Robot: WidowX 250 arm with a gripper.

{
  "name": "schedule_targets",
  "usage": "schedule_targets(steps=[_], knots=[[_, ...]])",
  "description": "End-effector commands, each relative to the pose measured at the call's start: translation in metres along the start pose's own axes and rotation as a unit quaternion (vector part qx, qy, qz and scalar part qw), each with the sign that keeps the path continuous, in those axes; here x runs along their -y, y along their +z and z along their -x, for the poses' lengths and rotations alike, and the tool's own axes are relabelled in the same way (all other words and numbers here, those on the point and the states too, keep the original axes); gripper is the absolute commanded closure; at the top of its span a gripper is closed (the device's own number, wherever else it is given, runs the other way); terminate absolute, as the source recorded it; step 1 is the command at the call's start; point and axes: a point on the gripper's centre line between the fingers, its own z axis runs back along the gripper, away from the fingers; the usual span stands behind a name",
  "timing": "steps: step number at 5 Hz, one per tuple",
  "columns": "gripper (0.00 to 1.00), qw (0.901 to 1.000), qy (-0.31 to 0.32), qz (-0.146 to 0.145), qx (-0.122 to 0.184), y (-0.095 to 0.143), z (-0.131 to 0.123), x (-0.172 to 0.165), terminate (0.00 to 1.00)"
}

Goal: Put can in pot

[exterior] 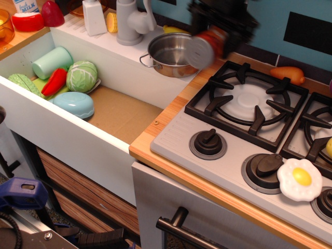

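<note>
Gripping the can [203,47] tightly, the blurred gripper [220,26] is hanging over the pot's [168,52] right rim.

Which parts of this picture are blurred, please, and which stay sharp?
In the observation.image view, the gripper and the can it carries are smeared by motion blur above the pot; the stove grate, knobs and fried egg are crisp.

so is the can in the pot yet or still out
Still out. The can is tipped on its side in the blurred end effector, in the air by the pot's right rim; the pot looks empty.
</note>
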Motion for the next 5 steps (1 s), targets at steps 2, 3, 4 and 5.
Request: schedule_targets(steps=[2, 3, 4, 5], knots=[[1.00, 0.9929, -0.058, -0.022, 0.102, 0.006, -0.015, -0.062, 0.00], [0.00, 0.9892, -0.086, -0.006, 0.119, -0.005, -0.022, -0.062, 0.00], [0.00, 0.9859, -0.100, 0.003, 0.135, -0.010, -0.028, -0.055, 0.00], [0.00, 0.9859, -0.100, 0.003, 0.135, -0.010, -0.028, -0.055, 0.00]])
